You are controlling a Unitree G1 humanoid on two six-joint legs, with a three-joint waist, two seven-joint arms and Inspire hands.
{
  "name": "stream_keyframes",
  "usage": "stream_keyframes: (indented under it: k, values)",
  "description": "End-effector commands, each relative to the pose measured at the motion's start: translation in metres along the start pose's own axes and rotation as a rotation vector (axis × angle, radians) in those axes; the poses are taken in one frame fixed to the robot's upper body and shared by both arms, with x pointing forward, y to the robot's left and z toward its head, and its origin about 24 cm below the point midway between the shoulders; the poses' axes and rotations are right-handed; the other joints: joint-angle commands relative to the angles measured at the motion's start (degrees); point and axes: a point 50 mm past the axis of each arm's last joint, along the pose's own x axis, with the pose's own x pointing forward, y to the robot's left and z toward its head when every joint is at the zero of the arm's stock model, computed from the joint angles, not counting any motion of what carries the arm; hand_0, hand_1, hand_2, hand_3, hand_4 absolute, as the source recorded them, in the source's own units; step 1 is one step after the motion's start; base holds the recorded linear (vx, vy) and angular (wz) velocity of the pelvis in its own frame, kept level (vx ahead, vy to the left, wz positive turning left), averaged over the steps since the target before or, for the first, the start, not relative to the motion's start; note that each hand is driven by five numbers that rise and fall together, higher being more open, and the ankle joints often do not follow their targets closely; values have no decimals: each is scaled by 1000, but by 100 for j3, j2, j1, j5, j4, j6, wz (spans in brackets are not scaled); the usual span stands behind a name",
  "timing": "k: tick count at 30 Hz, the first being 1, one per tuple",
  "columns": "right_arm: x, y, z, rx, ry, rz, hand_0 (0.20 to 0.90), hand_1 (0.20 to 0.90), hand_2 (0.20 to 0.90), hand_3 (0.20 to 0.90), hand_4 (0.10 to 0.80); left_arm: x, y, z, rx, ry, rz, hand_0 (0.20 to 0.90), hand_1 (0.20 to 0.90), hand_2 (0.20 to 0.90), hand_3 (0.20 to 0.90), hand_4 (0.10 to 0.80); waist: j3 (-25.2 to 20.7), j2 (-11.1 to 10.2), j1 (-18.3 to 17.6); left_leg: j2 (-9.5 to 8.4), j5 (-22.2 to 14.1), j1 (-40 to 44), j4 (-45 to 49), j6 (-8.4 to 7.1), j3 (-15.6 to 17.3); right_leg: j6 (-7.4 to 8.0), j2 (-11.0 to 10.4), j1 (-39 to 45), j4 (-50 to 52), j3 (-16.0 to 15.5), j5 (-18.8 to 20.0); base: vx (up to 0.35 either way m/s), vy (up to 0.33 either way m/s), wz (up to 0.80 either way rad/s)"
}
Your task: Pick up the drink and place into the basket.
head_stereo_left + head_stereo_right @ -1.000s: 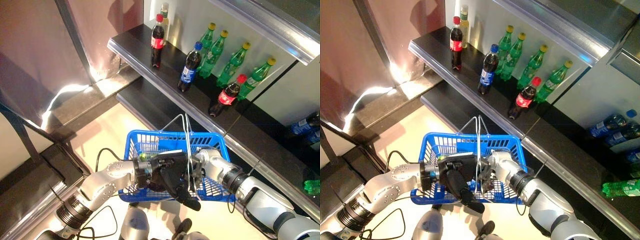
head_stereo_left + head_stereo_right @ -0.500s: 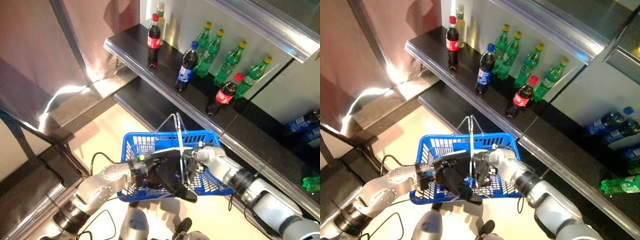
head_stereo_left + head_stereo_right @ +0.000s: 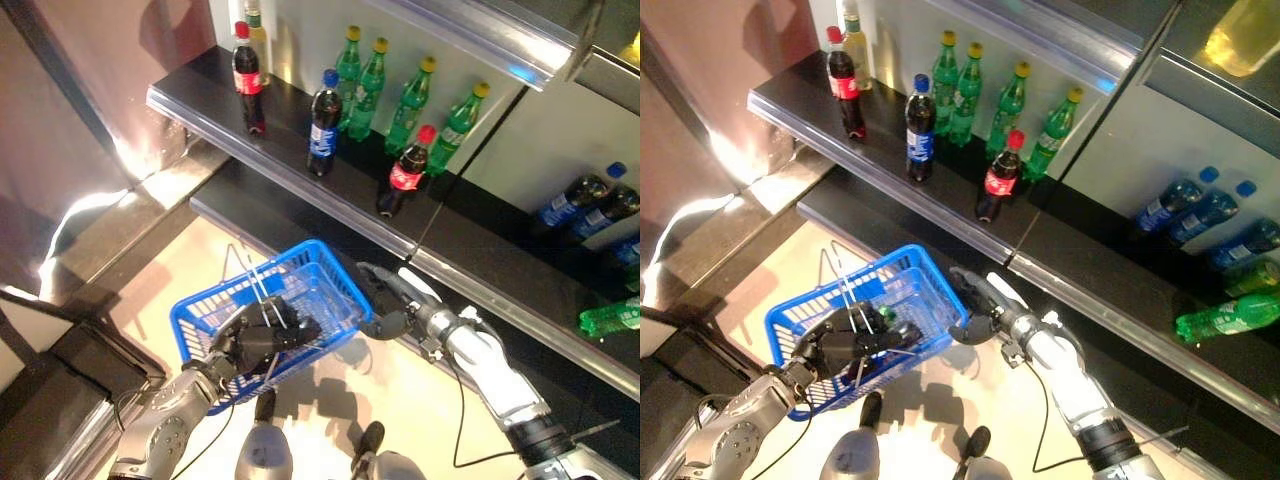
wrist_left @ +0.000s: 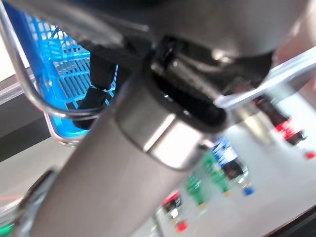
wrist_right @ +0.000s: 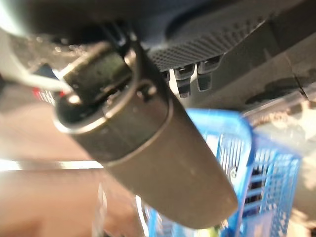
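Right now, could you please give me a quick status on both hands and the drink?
Left hand shut on blue basket handles. Right hand open, empty, beside basket. Most drink bottles upright on shelf. Nothing in the way.

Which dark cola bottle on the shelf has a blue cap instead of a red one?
The middle one of the three dark bottles, the blue-capped cola bottle with a blue label. The red-capped bottle at the left end and the red-capped bottle on the right have red labels.

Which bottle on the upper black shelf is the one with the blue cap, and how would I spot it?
Look at the upper black shelf behind the blue basket. Among its standing bottles, find the dark cola bottle with the blue cap, just left of the first pair of green bottles. Its dark neighbours have red caps and the green ones yellow.
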Motion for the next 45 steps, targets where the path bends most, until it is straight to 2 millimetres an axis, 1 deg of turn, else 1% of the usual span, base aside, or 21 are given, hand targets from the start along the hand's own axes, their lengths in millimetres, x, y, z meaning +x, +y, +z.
stream_keyframes:
  k: [1,3,6,7,9,11,13,14,15,16,19,23,24,26,27,28,33,36,38,40,45]
  values:
    - [-13,-5,-1,40,-99,-113,900,900,900,900,800,1,-41,94,47,-654,-242,300,300,300,200,100,-1753,379,-101,63,-398,170,-14,91,374,186,-80,336,15,-2,-310,-13,3,-19]
    - [-17,-7,-9,52,-75,-153,900,900,900,900,800,2,-31,88,34,-637,-182,300,300,300,200,100,-1751,410,-147,76,-401,171,-14,78,402,193,-89,318,11,21,-304,-7,0,-6]
    - [-30,-8,-35,91,4,-240,900,900,900,900,800,3,6,64,-10,-565,-1,300,300,300,200,100,-1758,452,-260,90,-408,169,-14,56,454,201,-87,276,10,65,-299,-2,-10,-3]
    - [-32,-9,-40,92,27,-256,900,900,900,900,800,2,12,59,-16,-547,36,300,300,300,200,100,-1763,455,-275,94,-408,167,-14,51,463,200,-86,270,10,72,-298,9,-20,-6]
    - [-41,-9,-59,102,98,-302,900,900,900,900,800,-4,32,40,-30,-493,122,300,300,300,200,100,-1763,481,-317,108,-404,156,-14,42,475,187,-78,247,4,105,-295,7,-14,-8]
    - [-43,-8,-62,109,113,-309,900,900,900,900,800,-5,35,37,-29,-482,142,300,300,300,200,100,-1763,486,-322,110,-404,153,-14,40,477,185,-76,241,5,112,-294,-2,-3,-16]
    - [-50,-6,-76,150,167,-343,900,900,900,900,800,-10,47,23,-36,-438,220,300,300,300,200,100,-1748,500,-339,112,-406,148,-14,36,486,181,-68,224,10,129,-291,-6,-10,-9]
    - [-61,0,-96,195,259,-380,900,900,900,900,800,-17,67,3,-44,-373,349,300,300,300,200,100,-1741,506,-374,111,-420,155,-14,35,499,170,-57,221,16,130,-304,3,-22,-3]
    - [-67,2,-106,232,305,-404,900,900,900,900,800,-21,76,-6,-59,-345,409,300,300,300,200,100,-1735,506,-387,112,-427,161,-14,35,506,167,-53,222,20,129,-309,0,0,0]
    - [-73,4,-117,271,362,-431,900,900,900,900,800,-25,84,-16,-79,-313,464,300,300,300,200,100,-1729,506,-400,111,-437,161,-14,30,504,161,-43,219,22,133,-319,0,0,0]
    - [-94,11,-146,333,491,-480,900,900,900,900,800,-37,98,-41,-84,-212,572,300,300,300,200,100,-1717,516,-403,118,-451,170,-14,24,510,139,-21,211,29,144,-331,2,-13,-7]
    - [-116,20,-172,393,646,-526,900,900,900,900,800,-47,107,-68,-86,-77,674,300,300,300,200,100,-1712,526,-389,119,-475,186,-14,31,492,114,20,197,44,176,-347,1,-4,-2]
    - [-128,24,-182,426,708,-543,900,900,900,900,800,-55,111,-80,-79,-13,705,300,300,300,200,100,-1711,528,-393,127,-488,203,-14,35,494,96,39,194,51,189,-360,0,0,0]
    - [-135,27,-187,443,745,-548,900,900,900,900,800,-60,114,-88,-78,32,729,300,300,300,200,100,-1707,533,-396,133,-493,216,-14,36,495,83,54,193,56,204,-370,0,0,0]
    - [-143,31,-194,452,805,-546,900,900,900,900,800,-69,118,-99,-85,106,767,300,300,300,200,100,-1708,538,-405,135,-498,229,-14,37,490,67,73,186,67,232,-386,0,0,0]
    - [-148,35,-198,464,840,-545,900,900,900,900,800,-74,120,-105,-90,138,783,300,300,300,200,100,-1712,538,-411,135,-503,236,-14,38,492,55,84,185,69,243,-396,0,0,0]
    - [-173,43,-211,535,968,-558,900,900,900,900,800,-87,123,-120,-160,206,806,300,300,300,200,100,-1704,549,-429,148,-515,263,-14,30,500,33,113,169,107,270,-434,0,0,0]
    - [-188,57,-216,694,1030,-550,900,900,900,900,800,-90,118,-132,-287,213,787,300,300,300,200,100,-1699,567,-443,145,-535,285,-14,32,498,22,119,167,138,267,-464,0,0,0]
    - [-194,67,-218,765,1055,-531,900,900,900,900,800,-93,115,-139,-314,237,784,300,300,300,200,100,-1701,575,-449,139,-551,297,-14,34,495,22,115,168,151,259,-474,0,0,0]
    - [-197,73,-218,788,1078,-506,900,900,900,900,800,-95,114,-144,-320,263,779,300,300,300,200,100,-1713,576,-479,128,-566,306,-14,38,499,25,114,163,150,285,-478,0,0,0]
    - [-193,77,-218,817,1079,-441,900,900,900,900,800,-95,113,-147,-411,250,775,300,300,300,200,100,-1725,591,-547,96,-615,360,-14,56,530,36,102,149,167,353,-488,16,13,-1]
